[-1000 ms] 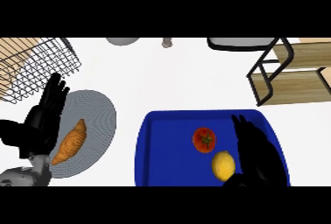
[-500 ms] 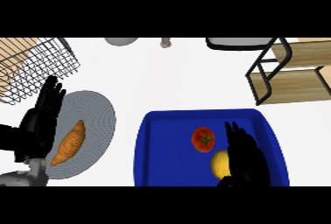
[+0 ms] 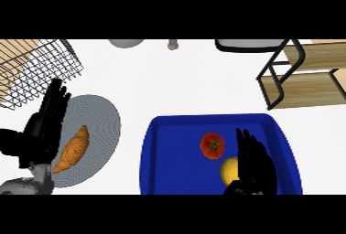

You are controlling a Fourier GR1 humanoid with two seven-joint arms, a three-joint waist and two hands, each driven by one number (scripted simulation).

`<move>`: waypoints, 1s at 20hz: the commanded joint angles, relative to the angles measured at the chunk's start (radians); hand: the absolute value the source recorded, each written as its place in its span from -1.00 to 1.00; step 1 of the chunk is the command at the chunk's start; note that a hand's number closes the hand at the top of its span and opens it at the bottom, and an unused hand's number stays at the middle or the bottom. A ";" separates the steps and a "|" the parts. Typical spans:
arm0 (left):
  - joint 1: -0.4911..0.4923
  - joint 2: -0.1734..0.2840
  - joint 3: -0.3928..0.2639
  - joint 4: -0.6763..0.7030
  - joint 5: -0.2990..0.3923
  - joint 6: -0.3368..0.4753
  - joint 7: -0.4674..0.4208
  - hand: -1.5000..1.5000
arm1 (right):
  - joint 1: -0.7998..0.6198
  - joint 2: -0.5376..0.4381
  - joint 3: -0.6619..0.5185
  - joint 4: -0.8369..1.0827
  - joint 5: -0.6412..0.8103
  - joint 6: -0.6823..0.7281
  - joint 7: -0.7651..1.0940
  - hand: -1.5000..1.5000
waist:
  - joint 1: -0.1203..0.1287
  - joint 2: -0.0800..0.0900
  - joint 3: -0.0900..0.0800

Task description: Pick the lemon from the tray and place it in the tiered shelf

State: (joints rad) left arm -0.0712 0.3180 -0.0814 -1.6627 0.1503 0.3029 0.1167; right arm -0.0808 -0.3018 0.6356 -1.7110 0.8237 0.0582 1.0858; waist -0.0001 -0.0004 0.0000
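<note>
I have my right hand (image 3: 253, 164) with fingers straight over the lemon (image 3: 229, 168), and closing carelessly could nudge the tomato (image 3: 212, 145) just beside it.

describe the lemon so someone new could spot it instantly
Find the blue tray at the lower right of the counter. Two fruits lie in it: the lemon is the yellow one, nearer the robot, beside the right hand; the red tomato sits just beyond it.

Right hand (image 3: 253, 162) came in from lower edge, fingers straight and pointing up-left, palm down, low in view. Left hand (image 3: 44, 125) rested open at left edge, fingers up, grey forearm (image 3: 30, 185) showing at lower left.
</note>
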 commanded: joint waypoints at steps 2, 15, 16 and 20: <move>0.002 -0.039 0.007 0.005 -0.034 -0.020 0.001 0.00 | 0.025 0.071 -0.016 0.046 0.083 -0.006 0.021 -1.00 | 0.000 0.000 0.000; 0.032 -0.068 0.074 0.005 -0.052 -0.095 -0.010 0.00 | 0.070 0.108 -0.073 0.138 0.124 0.047 -0.121 1.00 | 0.000 0.000 0.000; 0.055 -0.035 0.108 -0.046 -0.015 -0.118 0.007 0.00 | 0.002 0.158 -0.059 0.233 0.155 0.024 -0.116 1.00 | 0.007 0.000 0.000; 0.079 -0.067 0.063 -0.084 -0.068 -0.096 0.008 0.00 | -0.011 0.144 -0.043 0.266 0.238 -0.002 -0.133 1.00 | 0.007 0.000 0.000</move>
State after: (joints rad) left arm -0.0350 0.2480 -0.0189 -1.6943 0.0907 0.2227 0.1262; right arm -0.0621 -0.1728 0.5670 -1.5223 0.9833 0.0653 0.9510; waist 0.0024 -0.0073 -0.0059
